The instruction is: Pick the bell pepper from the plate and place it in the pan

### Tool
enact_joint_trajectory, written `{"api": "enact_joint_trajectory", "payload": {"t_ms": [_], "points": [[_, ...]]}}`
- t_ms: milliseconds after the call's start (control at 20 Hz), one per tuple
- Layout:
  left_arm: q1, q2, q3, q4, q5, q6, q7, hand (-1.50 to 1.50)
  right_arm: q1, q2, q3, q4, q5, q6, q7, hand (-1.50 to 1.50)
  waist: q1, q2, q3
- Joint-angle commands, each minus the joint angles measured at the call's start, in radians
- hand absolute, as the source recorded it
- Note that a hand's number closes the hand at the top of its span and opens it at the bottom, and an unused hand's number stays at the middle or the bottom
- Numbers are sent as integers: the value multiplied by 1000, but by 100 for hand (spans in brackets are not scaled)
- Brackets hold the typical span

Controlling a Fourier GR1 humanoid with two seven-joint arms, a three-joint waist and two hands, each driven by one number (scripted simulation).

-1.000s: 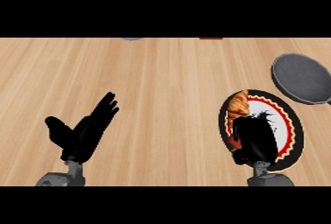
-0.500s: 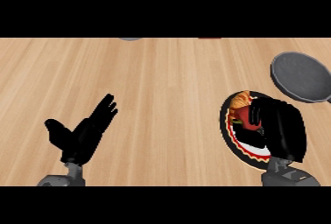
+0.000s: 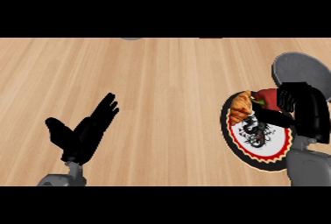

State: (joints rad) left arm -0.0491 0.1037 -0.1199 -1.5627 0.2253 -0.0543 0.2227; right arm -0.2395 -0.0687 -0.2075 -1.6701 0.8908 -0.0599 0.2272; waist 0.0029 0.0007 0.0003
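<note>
A: Viewing from the head: where was the bell pepper (image 3: 265, 96)?
B: Mid right, on the plate (image 3: 258, 158), beside a croissant (image 3: 241, 107).

A: Hands?
B: Right hand (image 3: 302, 109) curled beside it; left hand (image 3: 84, 131) open, lower left. Pepper looked light, smooth, slippery; grasping its broad body seemed best. Pan (image 3: 302, 72) upper right.

surface: I see a light wooden counter (image 3: 161, 87) filling the view | grain: runs away from me | light: even | far edge: two cut-off shapes, possibly objects

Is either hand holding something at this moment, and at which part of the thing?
The right hand has its fingers curled around the red bell pepper from its right side, above the plate. The left hand is open and holds nothing.
</note>
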Motion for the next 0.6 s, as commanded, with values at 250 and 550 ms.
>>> {"api": "enact_joint_trajectory", "payload": {"t_ms": [250, 550], "points": [[-5, -42, -30, 2, -53, 27, -22, 0, -205, -184, -159, 505, 5, -238, -229, 150, 11, 4, 1], [-31, -7, 12, 30, 3, -26, 13, 0, -364, -284, -284, 845, -13, -475, -349, 150, 30, 14, 2]]}}
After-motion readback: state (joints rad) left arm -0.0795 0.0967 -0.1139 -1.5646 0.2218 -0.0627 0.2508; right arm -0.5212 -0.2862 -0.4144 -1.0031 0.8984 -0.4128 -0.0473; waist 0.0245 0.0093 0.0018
